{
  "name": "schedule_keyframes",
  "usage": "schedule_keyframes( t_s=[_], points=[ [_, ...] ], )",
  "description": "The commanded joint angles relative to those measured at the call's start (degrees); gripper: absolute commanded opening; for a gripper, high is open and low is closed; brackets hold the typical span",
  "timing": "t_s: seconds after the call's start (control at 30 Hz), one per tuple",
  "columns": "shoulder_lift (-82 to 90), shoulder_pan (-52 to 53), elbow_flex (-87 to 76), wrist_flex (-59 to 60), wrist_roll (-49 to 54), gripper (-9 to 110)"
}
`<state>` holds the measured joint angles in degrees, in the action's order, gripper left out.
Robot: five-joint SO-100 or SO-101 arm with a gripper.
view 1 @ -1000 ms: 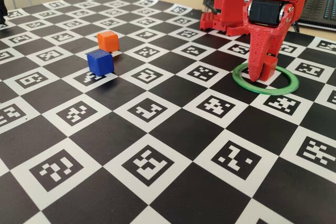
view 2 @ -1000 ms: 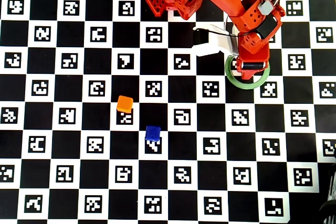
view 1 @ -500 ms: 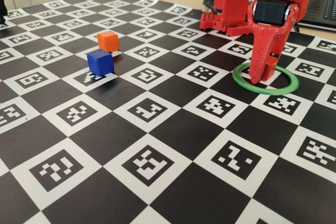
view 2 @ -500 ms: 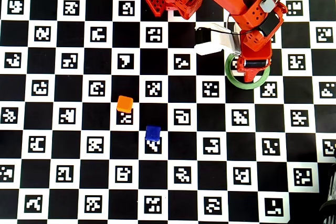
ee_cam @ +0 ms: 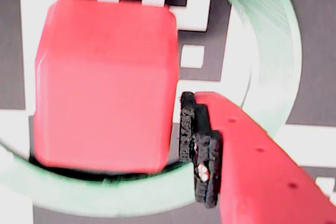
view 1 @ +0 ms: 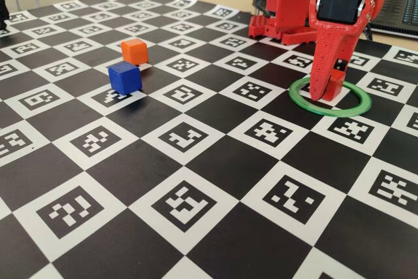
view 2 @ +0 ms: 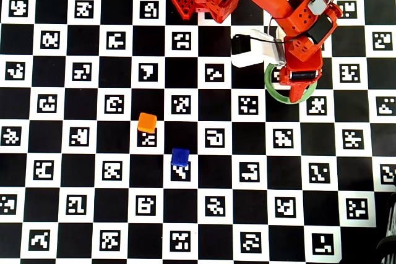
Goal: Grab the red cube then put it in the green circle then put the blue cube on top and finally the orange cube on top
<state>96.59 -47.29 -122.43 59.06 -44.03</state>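
A red cube [ee_cam: 105,85] sits inside the green circle [view 1: 330,104] on the checkered bench [view 1: 196,161]. The gripper [view 1: 324,89] stands over it, fingers apart, one pad [ee_cam: 199,148] just beside the cube. The blue cube [view 1: 124,77] and orange cube [view 1: 134,51] rest well apart from the circle.

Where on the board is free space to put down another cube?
The near half, below the blue cube and orange cube, is bare. Crowded: the green ring, where the hand stands by the red cube.

The table [view 1: 196,181] is black and white checkered with markers. Cubes: red [ee_cam: 105,82], blue [view 1: 124,77], orange [view 1: 134,51]. The ring [view 1: 353,108] is green, the hand [view 1: 324,89] red.
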Motion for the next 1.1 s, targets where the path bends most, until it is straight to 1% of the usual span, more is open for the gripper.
schedule_keyframes(
  t_s=[0.0,0.27,0.47,0.57,0.7,0.9,0.93,1.0,1.07],
  points=[
    [5.36,0.53,6.06,3.87,0.44,36],
    [6.06,1.93,15.47,15.91,2.55,36],
    [7.12,7.47,25.05,26.19,9.58,36],
    [7.03,12.74,30.23,31.64,15.29,36],
    [6.77,23.03,35.07,34.01,23.55,36],
    [-0.62,35.51,45.88,41.31,30.06,35],
    [-2.11,37.27,47.64,42.28,32.70,34],
    [-4.31,39.73,50.45,42.98,44.30,34],
    [-4.83,42.54,50.89,43.15,48.43,34]
  ],
)
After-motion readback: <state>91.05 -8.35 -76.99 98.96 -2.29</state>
